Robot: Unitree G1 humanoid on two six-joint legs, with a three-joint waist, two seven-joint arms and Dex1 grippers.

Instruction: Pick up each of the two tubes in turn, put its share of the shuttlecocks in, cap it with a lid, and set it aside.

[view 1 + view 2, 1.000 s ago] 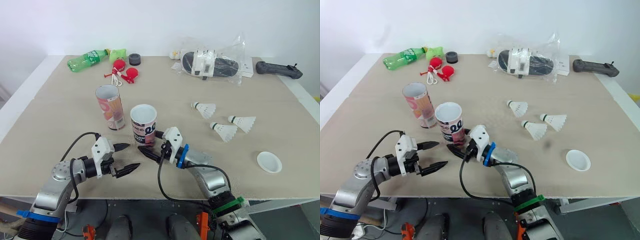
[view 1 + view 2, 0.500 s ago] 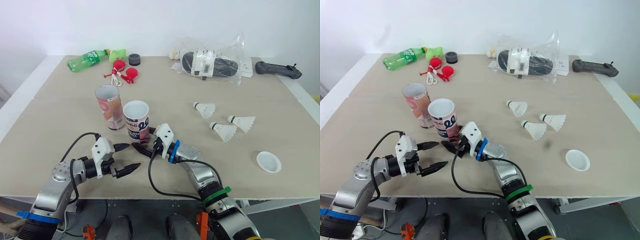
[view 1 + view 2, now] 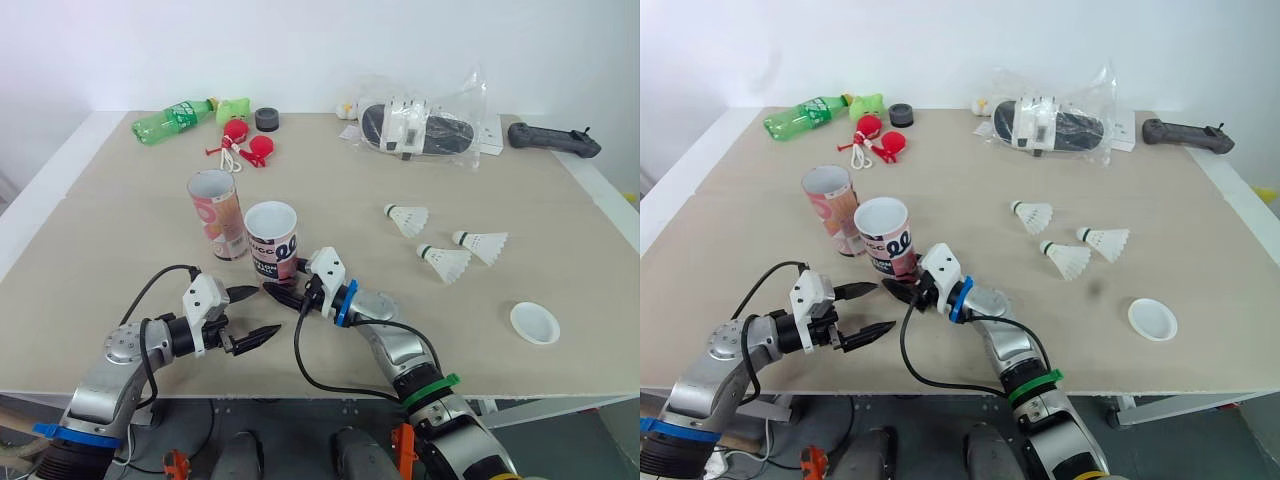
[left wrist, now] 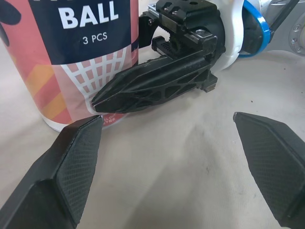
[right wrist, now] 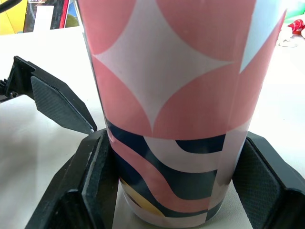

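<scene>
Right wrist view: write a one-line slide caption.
Right gripper closed on the base of the upright pink-and-navy tube on the table, a left gripper finger just beside.

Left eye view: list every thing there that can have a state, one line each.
near tube, upright, uncapped, held at its base
far tube, upright, uncapped, free
shuttlecocks, lying loose, outside both tubes
white lid, lying apart, on neither tube
green bottle, lying on its side
left gripper, open, empty
right gripper, shut on the near tube
</scene>
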